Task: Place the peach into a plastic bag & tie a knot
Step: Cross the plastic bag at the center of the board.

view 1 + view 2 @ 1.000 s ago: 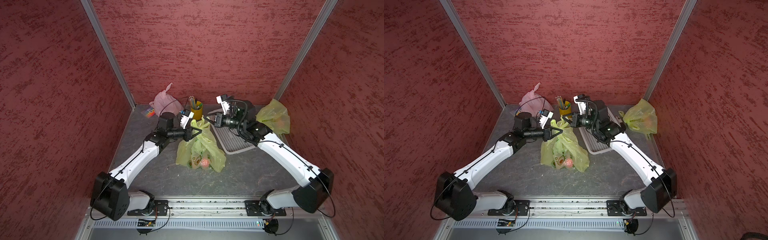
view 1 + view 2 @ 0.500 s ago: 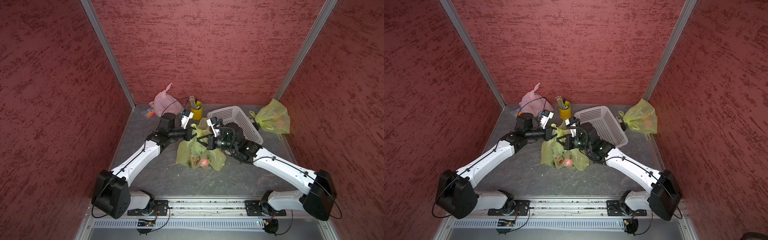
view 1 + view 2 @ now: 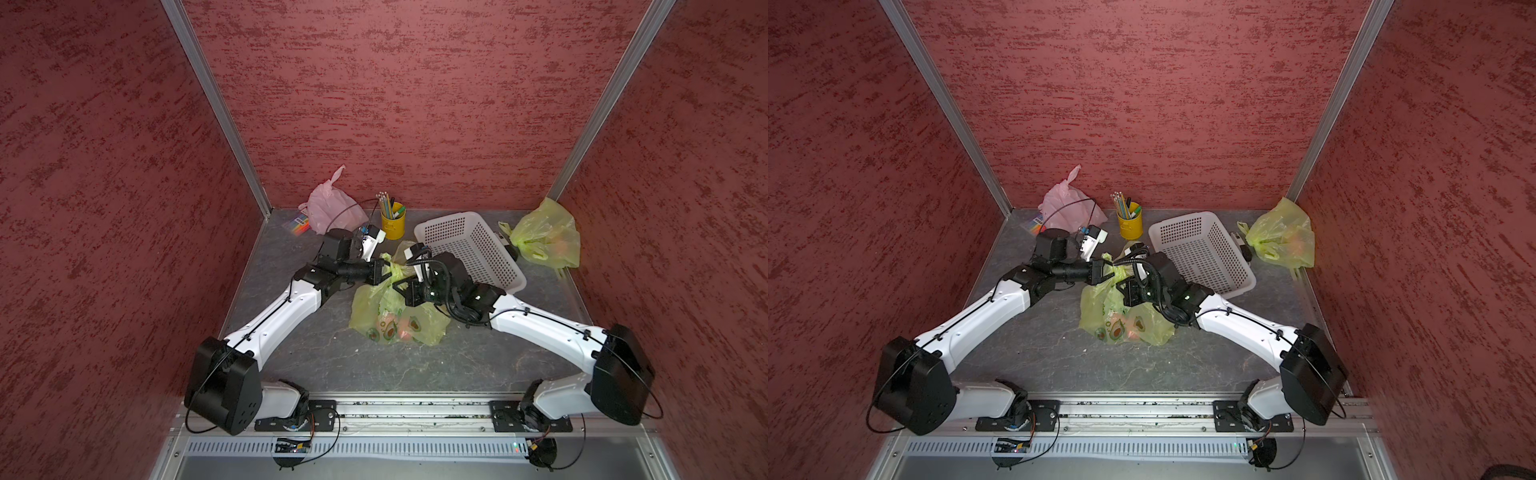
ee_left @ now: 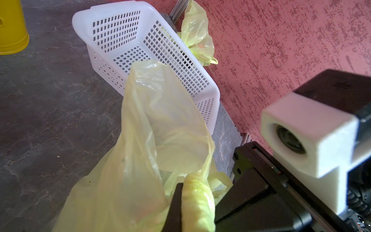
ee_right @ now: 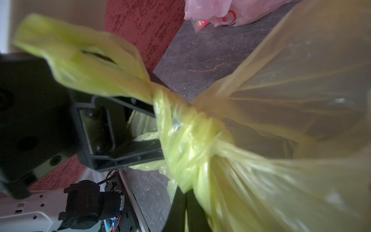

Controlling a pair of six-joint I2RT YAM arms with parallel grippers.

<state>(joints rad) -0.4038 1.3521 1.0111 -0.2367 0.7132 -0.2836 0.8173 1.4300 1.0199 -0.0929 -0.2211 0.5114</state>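
We see both arms stretched forward from their bases, elbows low, forearms converging toward the middle. The left gripper (image 3: 381, 271) points sideways at the right arm, wrist roughly level. Its jaws seem pinched together, though only one of its fingers (image 4: 174, 202) shows clearly. The right gripper (image 3: 400, 286) faces it, nearly touching, fingers (image 5: 177, 211) pressed shut.

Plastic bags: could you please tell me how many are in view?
3. The pink bag at the back, beside the pencil cup; the middle yellow-green bag at mid-table; the corner yellow-green bag beyond the white basket. Others could be hidden.
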